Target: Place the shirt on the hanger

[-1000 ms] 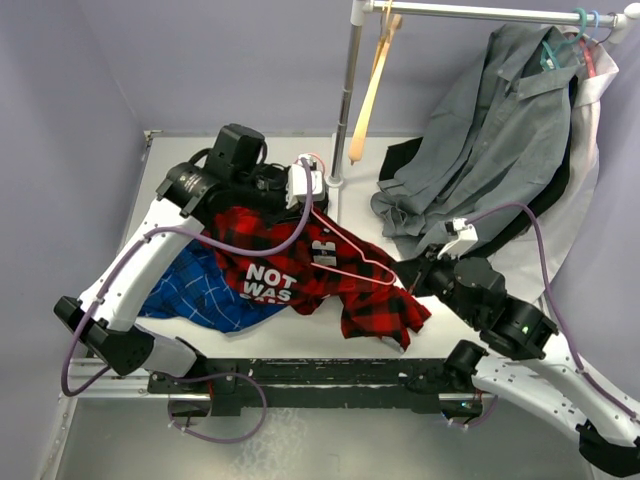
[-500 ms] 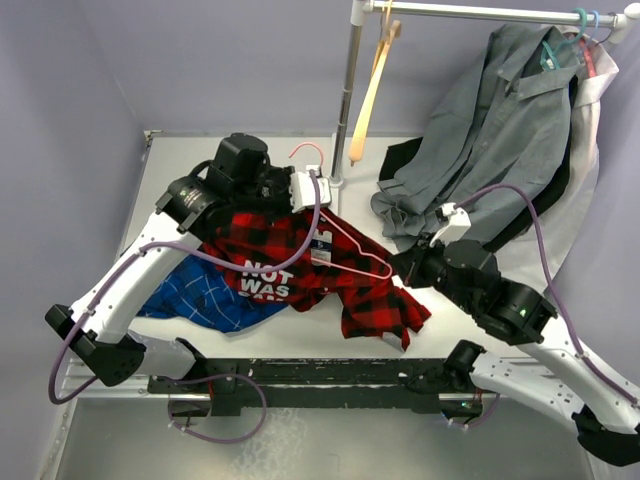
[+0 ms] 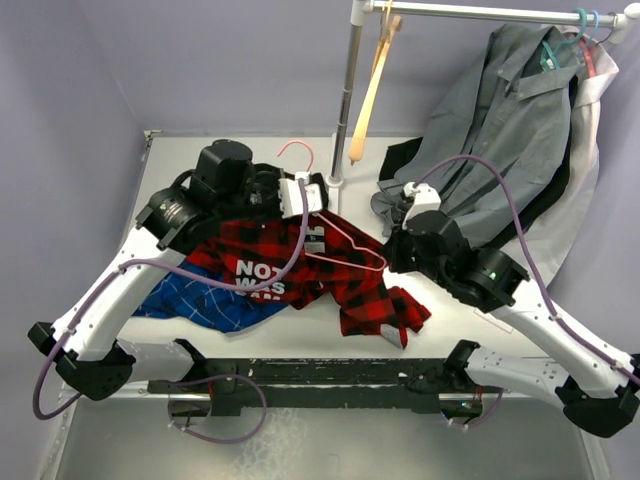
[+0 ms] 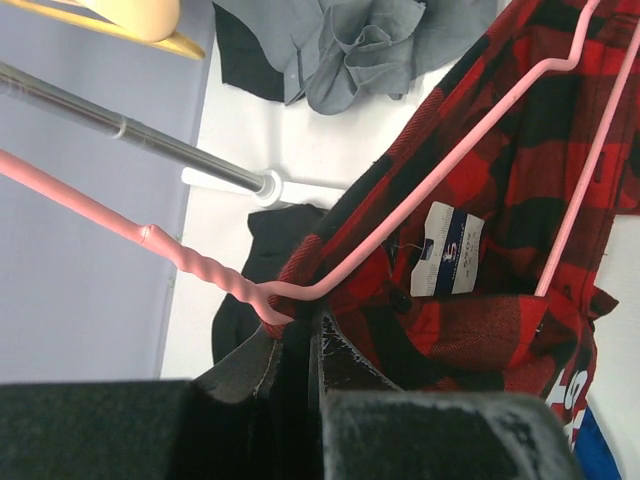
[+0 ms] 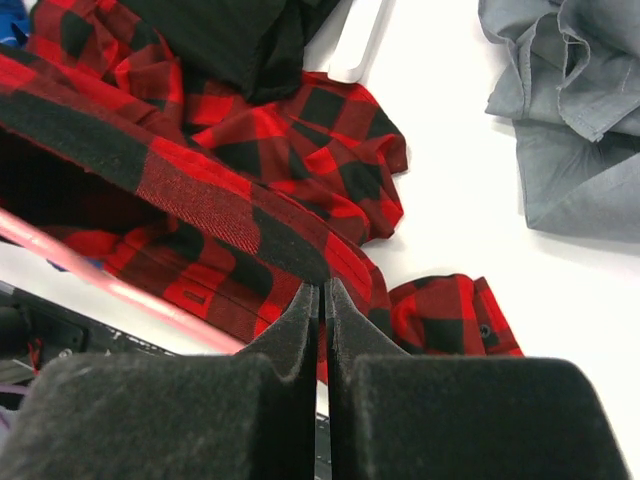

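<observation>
The red-and-black checked shirt (image 3: 345, 285) lies bunched mid-table, its white lettering (image 3: 262, 275) facing up. The pale pink hanger (image 3: 345, 245) lies on it, hook (image 3: 293, 148) pointing to the far side. My left gripper (image 3: 300, 195) is shut on the hanger's neck (image 4: 262, 297) together with the shirt collar; the white label (image 4: 447, 263) hangs just beyond. My right gripper (image 3: 392, 250) is shut on a folded edge of the shirt (image 5: 290, 240), right of the hanger's end. A pink hanger bar (image 5: 130, 290) runs over the shirt.
A blue checked shirt (image 3: 190, 295) lies under the red one at left. A rail post (image 3: 345, 100) stands behind, with a tan wooden hanger (image 3: 372, 85). A grey shirt (image 3: 500, 130) on a teal hanger (image 3: 560, 45) and a black garment (image 3: 400, 160) are at right.
My right gripper has moved away from the near edge and slightly left, pulling the shirt edge along. My left gripper shifted left with the hanger, and the hook now shows behind it.
</observation>
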{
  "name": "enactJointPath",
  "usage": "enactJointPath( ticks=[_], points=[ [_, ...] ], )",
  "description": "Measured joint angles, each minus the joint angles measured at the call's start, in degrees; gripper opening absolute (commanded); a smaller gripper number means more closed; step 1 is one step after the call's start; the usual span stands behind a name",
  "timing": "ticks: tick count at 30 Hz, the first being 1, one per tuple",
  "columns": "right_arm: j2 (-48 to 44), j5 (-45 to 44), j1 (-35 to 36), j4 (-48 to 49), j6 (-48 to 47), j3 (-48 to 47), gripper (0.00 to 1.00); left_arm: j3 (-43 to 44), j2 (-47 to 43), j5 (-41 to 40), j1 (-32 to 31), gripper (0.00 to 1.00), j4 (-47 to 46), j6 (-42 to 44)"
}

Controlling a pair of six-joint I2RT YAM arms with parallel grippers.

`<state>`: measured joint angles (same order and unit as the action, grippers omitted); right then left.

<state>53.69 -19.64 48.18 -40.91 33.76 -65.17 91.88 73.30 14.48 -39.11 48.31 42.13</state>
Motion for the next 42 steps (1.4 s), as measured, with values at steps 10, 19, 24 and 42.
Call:
enactJointPath(
  ticks=[10,19,24,42],
  points=[
    [5.27,-0.44,0.31,0.74,-3.15,-2.54,0.0,-4.55,-4.02,-4.55,-0.09,0.0,-1.73,4.63],
    [6.34,-0.2,0.31,-2.38,-4.74,-7.26,0.0,-11.52,-6.25,-11.43,-0.55,0.0,-9.9,11.89],
    [6.69,3.1,0.28,-2.21,-5.88,-7.26,0.0,-14.1,-6.29,-14.45,-0.76,0.0,-15.37,13.62],
    [11.85,24.35,-0.39,1.07,-8.55,-10.78,0.0,-25.24,-6.34,-28.06,-1.79,0.0,-35.15,21.29]
  ],
)
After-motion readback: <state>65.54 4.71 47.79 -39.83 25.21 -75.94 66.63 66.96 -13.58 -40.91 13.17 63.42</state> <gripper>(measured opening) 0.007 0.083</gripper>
